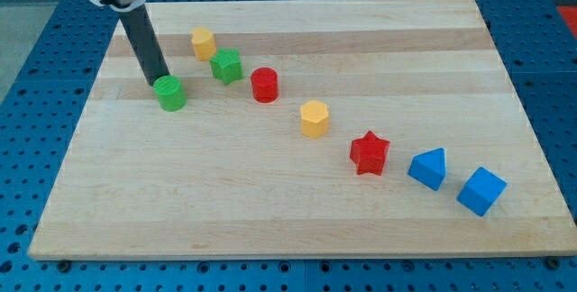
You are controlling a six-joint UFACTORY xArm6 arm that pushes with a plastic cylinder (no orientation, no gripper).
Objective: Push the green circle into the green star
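Note:
The green circle (169, 93) sits on the wooden board at the view's upper left. The green star (226, 65) lies to its upper right, a short gap away. My tip (157, 85) is at the green circle's upper-left edge, touching or nearly touching it, on the side away from the star.
A yellow heart block (203, 43) lies just up-left of the green star. A red circle (264, 85) is right of the star. A yellow hexagon (314, 118), a red star (370, 152), a blue triangle (428, 168) and a blue cube (480, 190) run diagonally toward the view's lower right.

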